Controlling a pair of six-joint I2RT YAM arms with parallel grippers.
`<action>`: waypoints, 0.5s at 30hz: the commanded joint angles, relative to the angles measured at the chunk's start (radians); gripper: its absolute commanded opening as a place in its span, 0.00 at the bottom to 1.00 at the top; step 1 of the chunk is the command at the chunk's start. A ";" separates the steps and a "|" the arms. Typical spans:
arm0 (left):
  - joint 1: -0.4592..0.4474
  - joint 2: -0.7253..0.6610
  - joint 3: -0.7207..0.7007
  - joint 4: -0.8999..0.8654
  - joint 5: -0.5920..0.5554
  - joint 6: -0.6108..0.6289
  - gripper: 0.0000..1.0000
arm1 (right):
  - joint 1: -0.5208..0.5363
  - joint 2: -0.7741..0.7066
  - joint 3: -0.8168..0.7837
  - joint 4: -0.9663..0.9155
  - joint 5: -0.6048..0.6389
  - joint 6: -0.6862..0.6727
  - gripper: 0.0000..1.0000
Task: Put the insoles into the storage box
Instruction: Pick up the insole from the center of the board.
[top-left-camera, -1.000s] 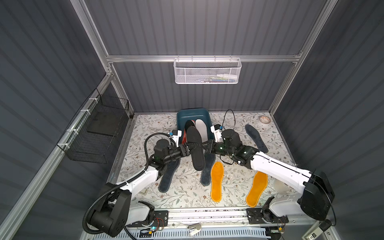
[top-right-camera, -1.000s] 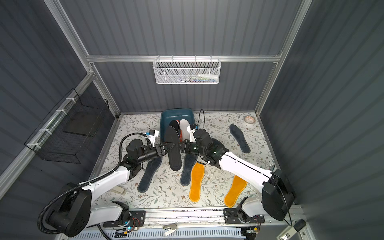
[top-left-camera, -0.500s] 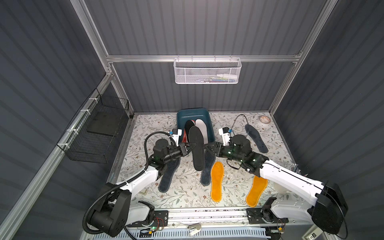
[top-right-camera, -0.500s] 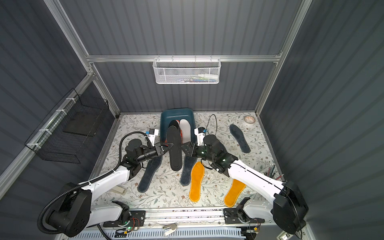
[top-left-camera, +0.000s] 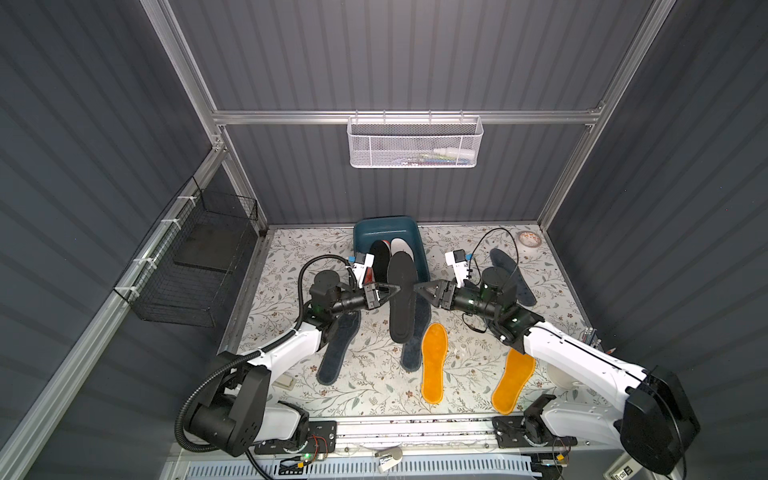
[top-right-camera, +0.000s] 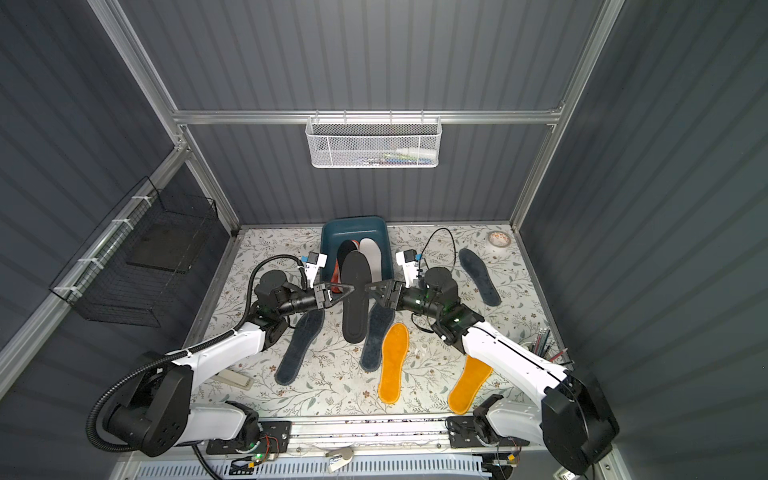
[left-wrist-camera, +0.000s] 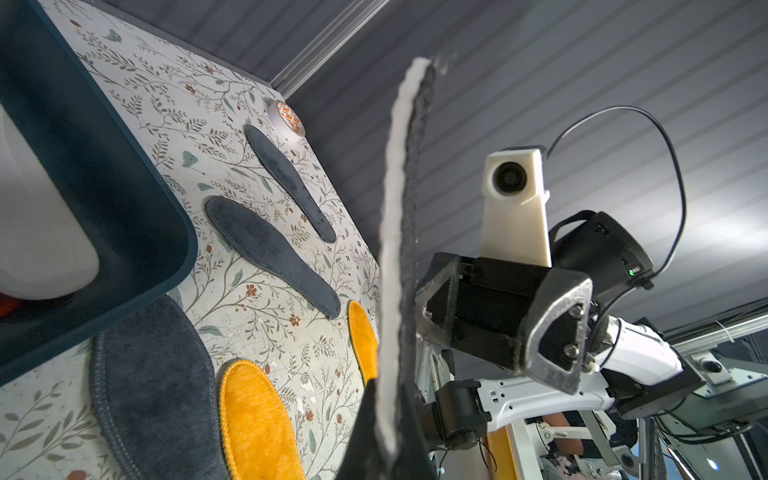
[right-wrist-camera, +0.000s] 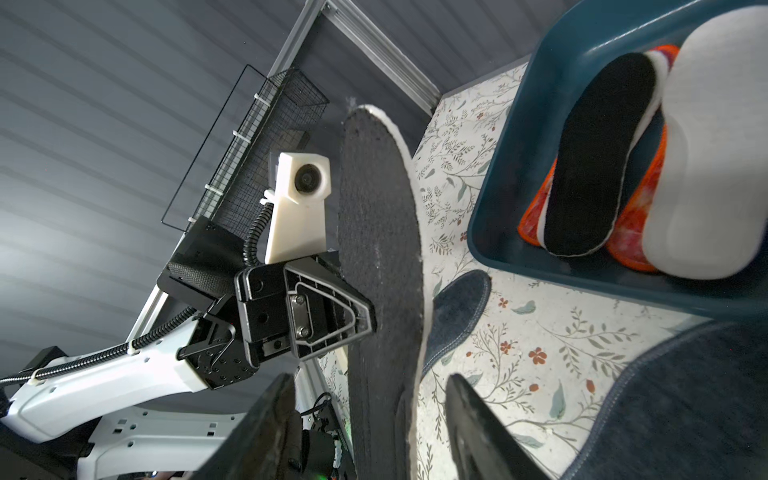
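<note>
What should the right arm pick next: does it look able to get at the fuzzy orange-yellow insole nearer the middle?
Probably yes: the right gripper is open, and that orange-yellow insole lies flat and uncovered close by.

Floral-print surface (top-left-camera: 374, 382). Teal storage box (top-left-camera: 384, 221) sits at back centre. Four grey-blue insoles lie flat on it: the left grey insole (top-left-camera: 338, 353) by the left arm, the centre grey insole (top-left-camera: 411, 357) just in front of the box, the far grey insole (top-left-camera: 500, 259) at back right, a fourth mostly hidden under the right arm. Two orange ones lie near the front: the centre orange insole (top-left-camera: 434, 365) just beside the centre grey one, the right orange insole (top-left-camera: 513, 386) partly under the right arm. Tape roll (top-left-camera: 528, 240) in the back right corner. Small white object (top-left-camera: 286, 380) at front left.
</note>
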 joint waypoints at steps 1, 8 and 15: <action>-0.003 0.011 0.030 0.058 0.044 -0.013 0.00 | 0.012 0.038 0.015 0.091 -0.069 0.027 0.57; -0.004 0.037 0.036 0.080 0.051 -0.025 0.00 | 0.040 0.101 0.034 0.153 -0.087 0.063 0.28; -0.002 0.045 0.042 0.069 0.046 -0.022 0.00 | 0.043 0.107 0.047 0.113 -0.061 0.057 0.00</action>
